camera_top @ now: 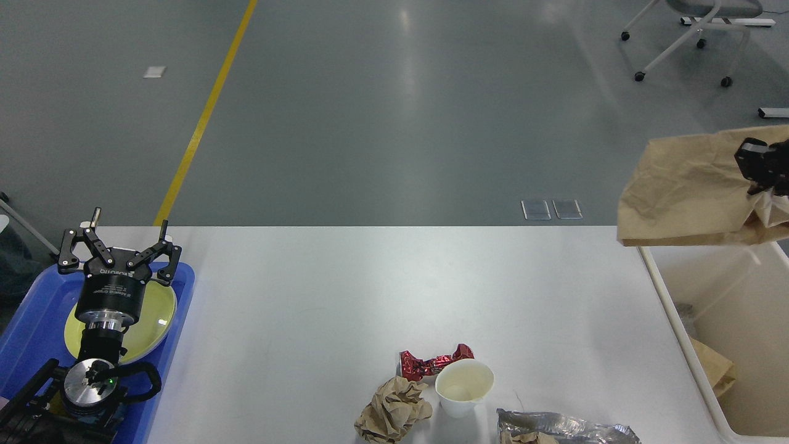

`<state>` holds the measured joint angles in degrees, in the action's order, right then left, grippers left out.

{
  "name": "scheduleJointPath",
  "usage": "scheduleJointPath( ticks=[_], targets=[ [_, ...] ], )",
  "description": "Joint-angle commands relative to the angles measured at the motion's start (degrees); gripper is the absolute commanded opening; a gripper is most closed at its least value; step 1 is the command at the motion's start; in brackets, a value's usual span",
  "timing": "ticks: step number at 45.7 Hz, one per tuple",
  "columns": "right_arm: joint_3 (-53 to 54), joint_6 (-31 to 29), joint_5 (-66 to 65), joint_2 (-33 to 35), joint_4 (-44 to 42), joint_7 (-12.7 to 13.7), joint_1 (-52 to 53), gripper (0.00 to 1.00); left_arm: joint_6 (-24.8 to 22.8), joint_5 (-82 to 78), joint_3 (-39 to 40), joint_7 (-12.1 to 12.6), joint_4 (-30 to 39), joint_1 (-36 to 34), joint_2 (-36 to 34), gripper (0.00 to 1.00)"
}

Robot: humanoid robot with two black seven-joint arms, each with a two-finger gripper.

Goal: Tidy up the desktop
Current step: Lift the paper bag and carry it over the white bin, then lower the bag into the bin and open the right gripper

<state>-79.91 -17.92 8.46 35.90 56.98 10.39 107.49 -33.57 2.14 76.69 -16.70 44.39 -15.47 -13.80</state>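
White desktop (320, 290) with rounded far corners carries our clutter. Near edge, centre-right: crumpled brown paper ball (392, 411), red foil wrapper (431, 362) and white paper cup (463, 388), upright, close together; wrapper touches cup's rim. Silver foil bag (564, 427) lies just right. Blue tray (37, 320) sits at left end.
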Motion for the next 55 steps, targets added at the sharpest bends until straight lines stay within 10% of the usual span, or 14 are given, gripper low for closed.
scheduleJointPath(
  ticks=[1, 19, 55],
  targets=[
    [7.0, 0.7, -0.5, 2.9, -11.7, -1.7, -14.1, 0.0, 0.0, 0.0, 0.0, 0.0, 0.0, 0.0, 0.0, 0.96],
    [30.4, 18.6, -0.6, -0.7, -38.1, -1.9, -54.2, 0.0, 0.0, 0.1, 0.0, 0.0, 0.0, 0.0, 0.0, 0.96],
    [35.5, 29.1, -0.5, -12.7, -43.0, -1.9, -70.7, 0.0, 0.0, 0.0, 0.0, 0.0, 0.0, 0.0, 0.0, 0.96]
  ],
)
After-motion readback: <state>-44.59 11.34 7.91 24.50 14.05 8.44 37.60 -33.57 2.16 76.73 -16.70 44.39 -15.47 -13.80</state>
